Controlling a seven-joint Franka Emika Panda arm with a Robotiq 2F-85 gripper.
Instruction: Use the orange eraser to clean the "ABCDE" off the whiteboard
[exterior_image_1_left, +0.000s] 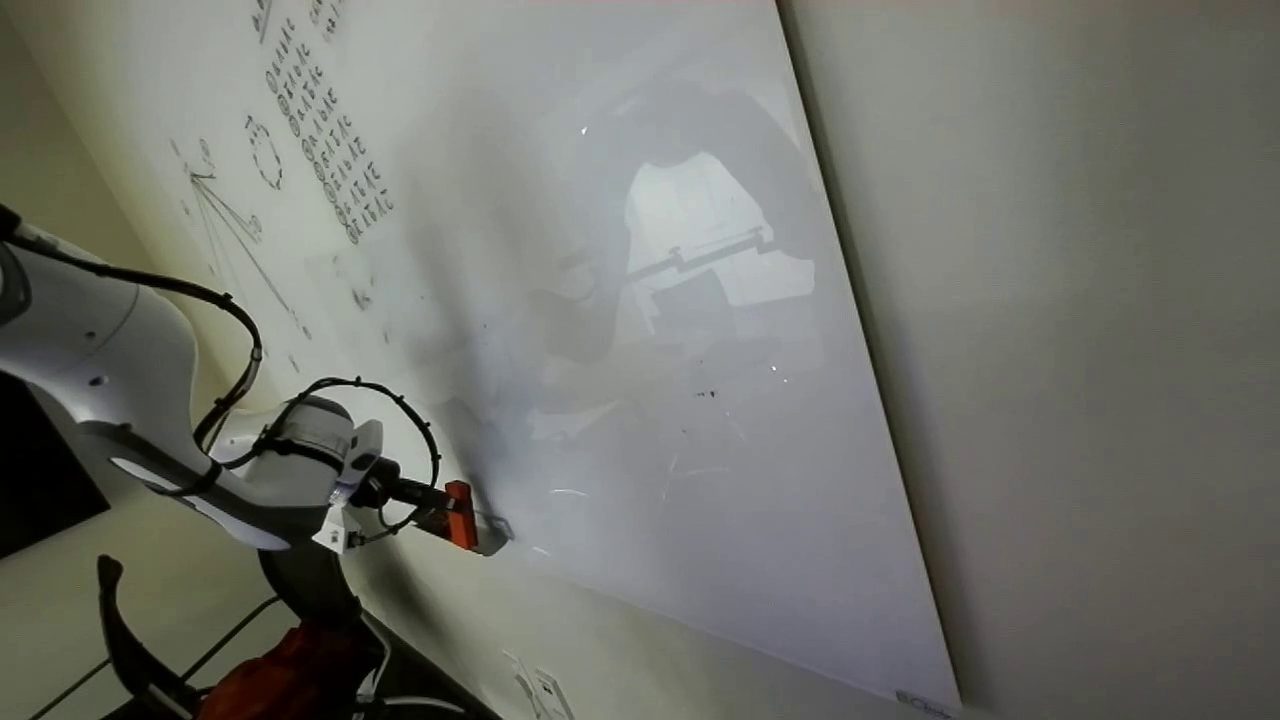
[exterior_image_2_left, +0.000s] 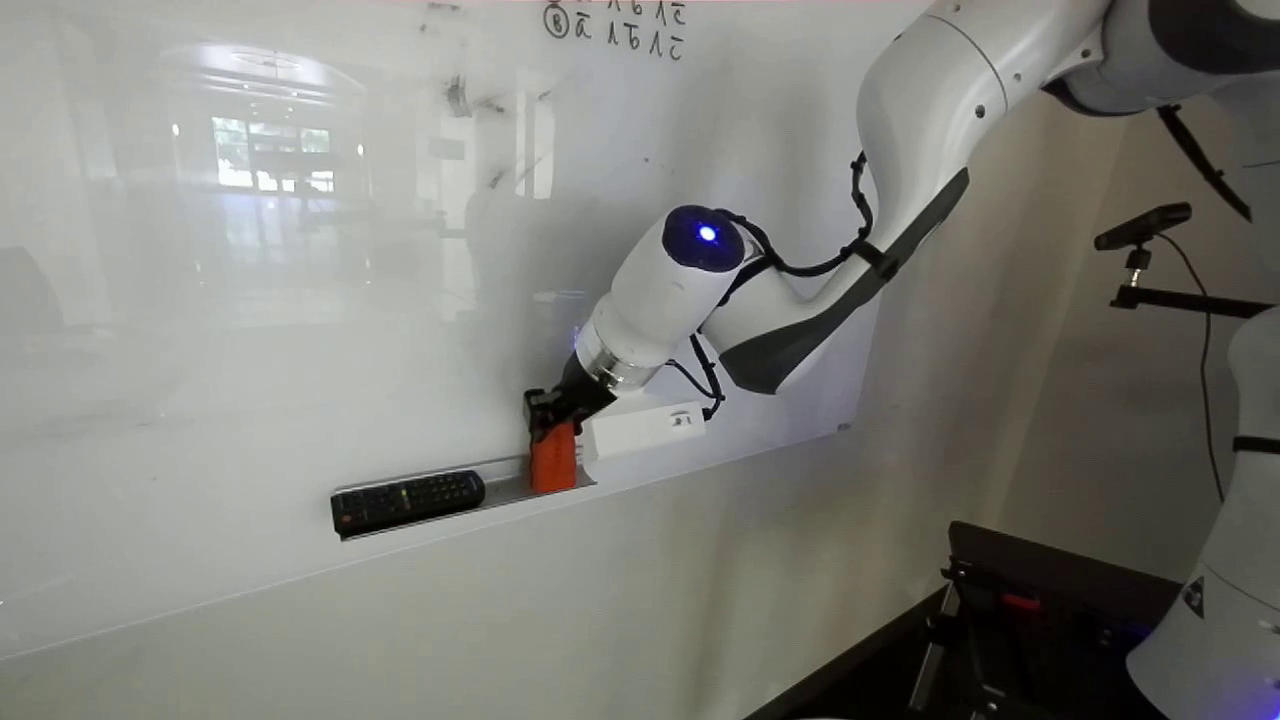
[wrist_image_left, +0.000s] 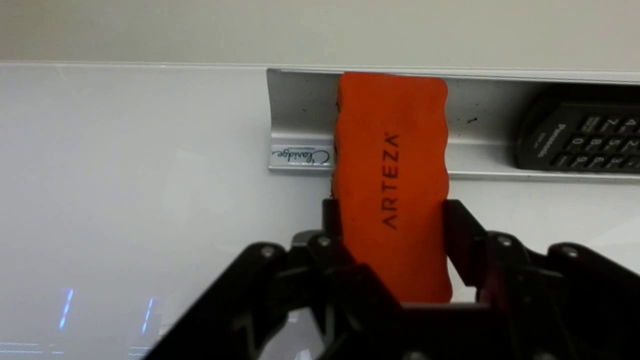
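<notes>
My gripper (wrist_image_left: 392, 215) is shut on the orange eraser (wrist_image_left: 392, 150), its fingers pressing the two long sides. The eraser points lengthwise to the metal tray (wrist_image_left: 300, 105) at the bottom of the whiteboard (wrist_image_left: 125, 200), and its far end overlaps the tray. In an exterior view the eraser (exterior_image_2_left: 553, 465) stands upright at the tray; whether it touches the tray I cannot tell. The whiteboard (exterior_image_1_left: 620, 450) fills much of an exterior view, with the eraser (exterior_image_1_left: 461, 515) close to its lower edge. No row readable as "ABCDE" shows; it is hidden or out of view.
A black remote (exterior_image_2_left: 410, 502) lies in the tray beside the eraser. Higher on the whiteboard are dark smudges (exterior_image_2_left: 457, 97), a written list (exterior_image_1_left: 330, 150) and sketched lines (exterior_image_1_left: 230, 220). A dark cart (exterior_image_2_left: 1050, 620) and a camera on a stand (exterior_image_2_left: 1140, 228) stand near the arm.
</notes>
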